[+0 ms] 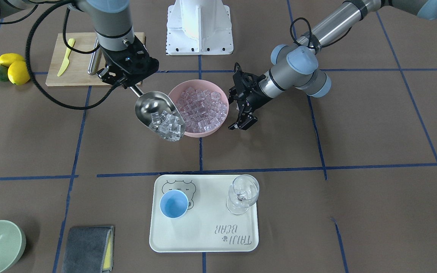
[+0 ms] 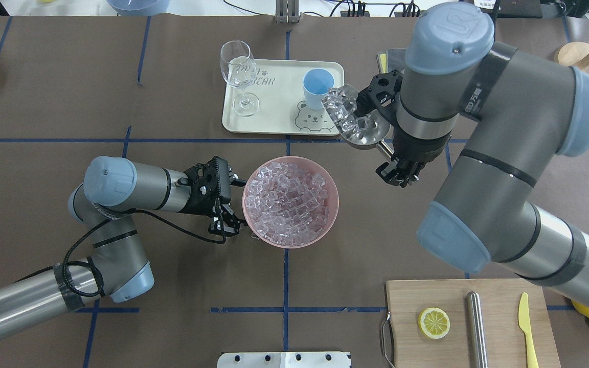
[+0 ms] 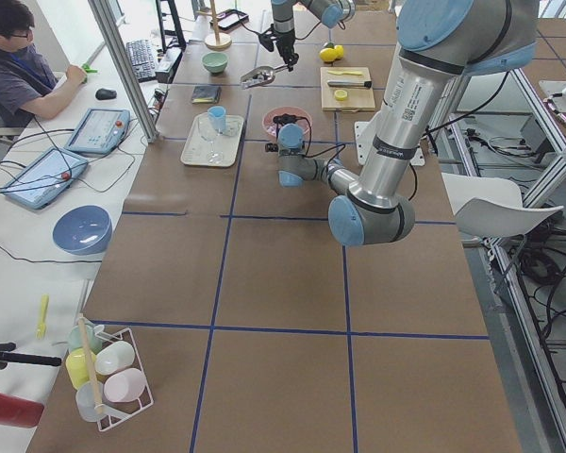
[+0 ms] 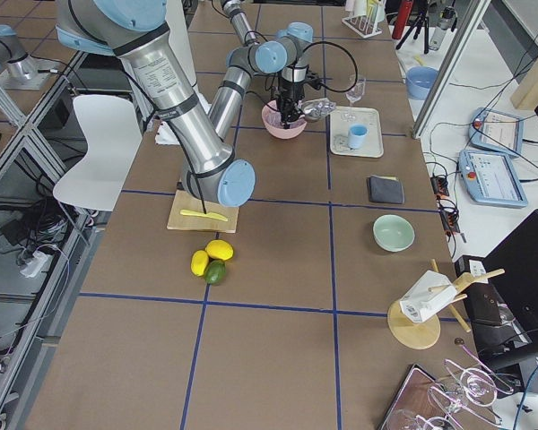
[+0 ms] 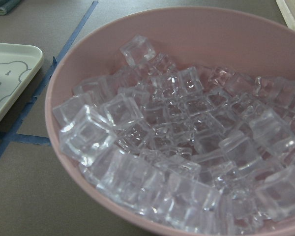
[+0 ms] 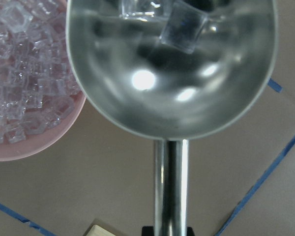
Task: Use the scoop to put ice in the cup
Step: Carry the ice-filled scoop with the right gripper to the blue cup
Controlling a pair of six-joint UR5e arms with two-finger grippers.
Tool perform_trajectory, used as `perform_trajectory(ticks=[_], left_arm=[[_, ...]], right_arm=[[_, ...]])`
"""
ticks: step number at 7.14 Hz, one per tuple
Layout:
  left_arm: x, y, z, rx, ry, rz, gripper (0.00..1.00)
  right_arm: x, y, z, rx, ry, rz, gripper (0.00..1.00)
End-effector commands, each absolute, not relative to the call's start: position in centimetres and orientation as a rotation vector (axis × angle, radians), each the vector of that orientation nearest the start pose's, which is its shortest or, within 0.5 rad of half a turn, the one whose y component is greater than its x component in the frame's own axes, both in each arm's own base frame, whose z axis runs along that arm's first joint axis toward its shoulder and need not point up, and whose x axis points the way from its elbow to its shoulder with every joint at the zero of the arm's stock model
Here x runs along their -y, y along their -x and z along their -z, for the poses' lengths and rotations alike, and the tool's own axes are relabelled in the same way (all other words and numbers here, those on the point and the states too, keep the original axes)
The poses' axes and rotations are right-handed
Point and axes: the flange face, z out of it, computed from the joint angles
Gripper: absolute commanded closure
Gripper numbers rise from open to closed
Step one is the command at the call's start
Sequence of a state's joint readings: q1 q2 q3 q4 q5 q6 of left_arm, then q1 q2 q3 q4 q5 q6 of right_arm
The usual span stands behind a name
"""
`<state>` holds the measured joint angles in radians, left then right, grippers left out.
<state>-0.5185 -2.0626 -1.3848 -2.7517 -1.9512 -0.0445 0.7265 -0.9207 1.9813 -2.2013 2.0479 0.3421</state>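
- The left gripper (image 1: 242,124) hangs just beside the pink bowl (image 1: 199,133) near the tabletop's middle. Its fingers are spread and hold nothing, with a small gap to the rim.
- The left wrist view shows none of those fingers, only the bowl heaped with ice (image 5: 187,147).
- The right gripper (image 1: 126,80) is clamped on the rod handle of the scoop (image 1: 154,108). It holds the scoop in the air on the bowl's other side, mouth tipped down toward the table's far edge.
- Several cubes (image 1: 170,128) sit piled at the scoop's lip. The right wrist view shows the trough behind them bare and shiny.
- The overhead view sets the scoop's mouth (image 2: 343,110) right beside the cup (image 2: 317,88), while the front view shows it well short of the tray (image 1: 211,235). How close it really is cannot be told.
- The cup (image 1: 173,203) stands upright and empty on the tray, by the table's far edge, beyond the right gripper.
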Motion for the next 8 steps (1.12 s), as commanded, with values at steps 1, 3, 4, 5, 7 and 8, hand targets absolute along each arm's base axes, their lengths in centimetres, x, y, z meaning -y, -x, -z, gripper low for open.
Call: perform_trajectory(ticks=[1,3,4,5,7,8], left_arm=[[41.8,-53.9,-32.7,-1.093,-1.163,-1.082,0.00],[41.8,-53.9,-32.7,-1.093,-1.163,-1.082,0.00],[41.8,-53.9,-32.7,-1.093,-1.163,-1.082,0.00],[41.8,-53.9,-32.7,-1.093,-1.163,-1.082,0.00],[41.8,-53.9,-32.7,-1.093,-1.163,-1.082,0.00],[41.8,-53.8,-32.6,-1.094,-1.168,-1.082,0.00]], right_arm=[[50.0,37.4,-20.2,0.608,-0.028,0.510,1.00],[53.9,38.6,-19.4,0.577,-0.004,0.482,1.00],[55.1,39.7,-19.3,0.559,0.013,0.483,1.00],[56.2,40.5,-19.2,0.533,0.018,0.481,1.00],[58.3,42.7,-18.7,0.488,0.049,0.486,1.00],[58.4,43.0,-19.0,0.483,0.053,0.497,1.00]])
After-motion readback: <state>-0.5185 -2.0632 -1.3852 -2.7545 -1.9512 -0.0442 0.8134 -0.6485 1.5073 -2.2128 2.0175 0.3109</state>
